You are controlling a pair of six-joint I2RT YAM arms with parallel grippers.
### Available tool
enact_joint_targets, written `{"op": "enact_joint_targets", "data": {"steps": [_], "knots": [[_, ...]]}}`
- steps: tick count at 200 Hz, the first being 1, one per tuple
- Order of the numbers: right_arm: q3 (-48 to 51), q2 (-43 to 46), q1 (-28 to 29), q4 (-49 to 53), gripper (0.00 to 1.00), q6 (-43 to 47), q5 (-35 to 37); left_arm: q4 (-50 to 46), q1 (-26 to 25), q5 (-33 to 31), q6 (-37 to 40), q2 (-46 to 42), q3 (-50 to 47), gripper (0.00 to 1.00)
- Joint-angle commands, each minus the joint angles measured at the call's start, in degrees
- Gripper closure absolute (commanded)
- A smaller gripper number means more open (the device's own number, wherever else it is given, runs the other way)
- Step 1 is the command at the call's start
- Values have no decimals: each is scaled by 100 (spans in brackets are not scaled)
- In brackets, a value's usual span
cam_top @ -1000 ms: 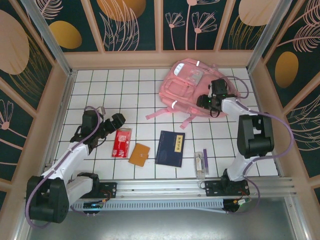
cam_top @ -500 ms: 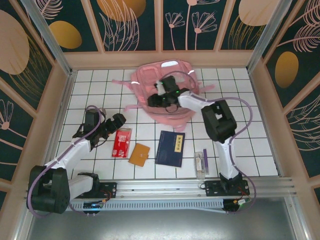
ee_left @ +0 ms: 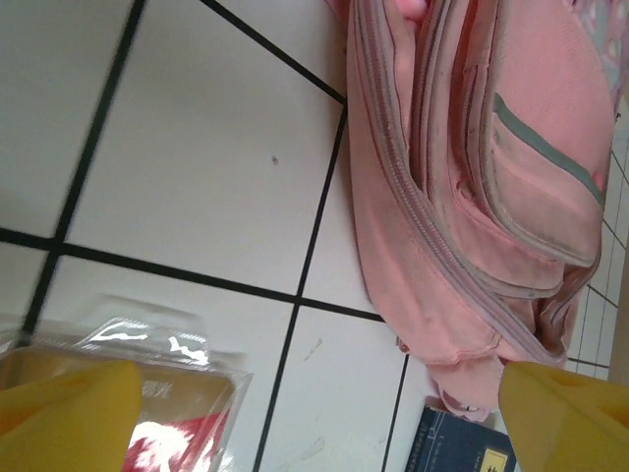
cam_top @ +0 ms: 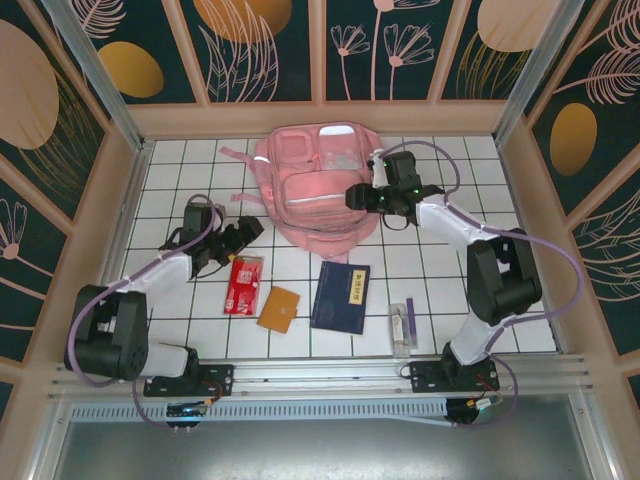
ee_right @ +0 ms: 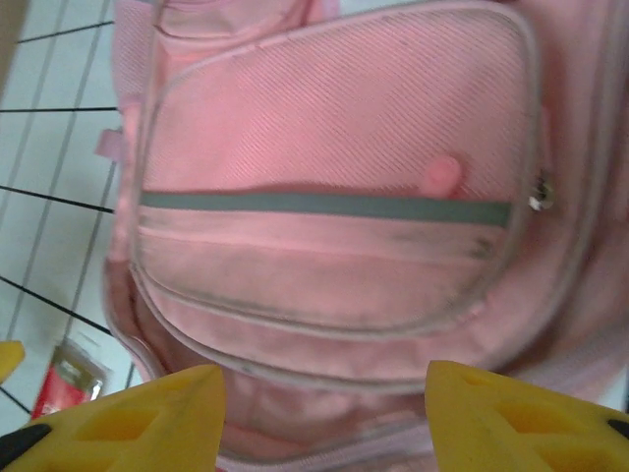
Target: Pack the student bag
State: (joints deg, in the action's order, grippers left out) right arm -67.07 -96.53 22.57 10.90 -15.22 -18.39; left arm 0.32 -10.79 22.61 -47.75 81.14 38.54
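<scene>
Even bright light (blurry wrist views)

One each — bag (cam_top: pixel 315 185), packet (cam_top: pixel 242 285), wallet (cam_top: pixel 279 309), book (cam_top: pixel 340 297), case (cam_top: pixel 402 327).

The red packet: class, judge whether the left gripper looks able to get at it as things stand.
Probably yes. The left gripper hangs open just beyond the red packet, which lies flat and uncovered, with nothing between them.
</scene>
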Motion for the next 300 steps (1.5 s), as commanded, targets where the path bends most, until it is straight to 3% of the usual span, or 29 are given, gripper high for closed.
{"op": "enact_joint_targets", "data": {"steps": [1, 58, 72, 95, 121, 131, 143, 157, 170, 185, 206, 211, 226, 246, 275, 300], "knots": [[327, 246, 183, 456, 43, 84, 584, 285, -300, -38, -254, 492, 521, 7], [836, 478, 605, -96, 42, -711, 284, 162, -923, -441, -781, 1674, 1427, 11], [858, 377, 821, -147, 34, -1026, 619, 169, -934, -317, -913, 1623, 1404, 12], [941, -3, 859, -294, 34, -2154, 995, -80, -925, -509, -765, 1187, 1307, 11], [732, -454, 1163, -189, 34, -2513, 1619, -771, -735, -719, -352, 717, 1431, 10], [699, -609, 1132, -279, 40, -2516, 1567, -1005, -589, -757, -241, 536, 1467, 8], [679, -712, 1117, -344, 58, -2387, 1549, -1138, -352, -724, -119, 337, 1440, 1], [746, -709, 1096, -559, 74, -1985, 1378, -992, -149, -863, 289, 243, 1481, 1], [762, -681, 1080, -621, 85, -1575, 1231, -1031, -143, -1424, 814, 441, 1675, 1], [617, -733, 914, -443, 99, -1151, 1137, -1058, -136, -1382, 1061, 984, 2255, 1], [444, -862, 199, -359, 100, -954, 673, -895, -151, -929, 876, 1662, 2664, 1], [425, -881, 49, -395, 96, -913, 380, -877, -174, -909, 859, 1896, 2745, 1], [256, -907, -210, -372, 71, -714, -329, -893, -267, -1083, 847, 2250, 2910, 1], [145, -639, -231, -313, 46, -504, -209, -882, -431, -1117, 668, 2589, 2922, 8], [261, -152, -162, -524, 40, -289, -14, -750, -941, -1072, 435, 2541, 2642, 8], [256, -21, 187, -592, 40, -181, 131, -54, -1226, -513, -281, 1969, 1825, 13]]}}
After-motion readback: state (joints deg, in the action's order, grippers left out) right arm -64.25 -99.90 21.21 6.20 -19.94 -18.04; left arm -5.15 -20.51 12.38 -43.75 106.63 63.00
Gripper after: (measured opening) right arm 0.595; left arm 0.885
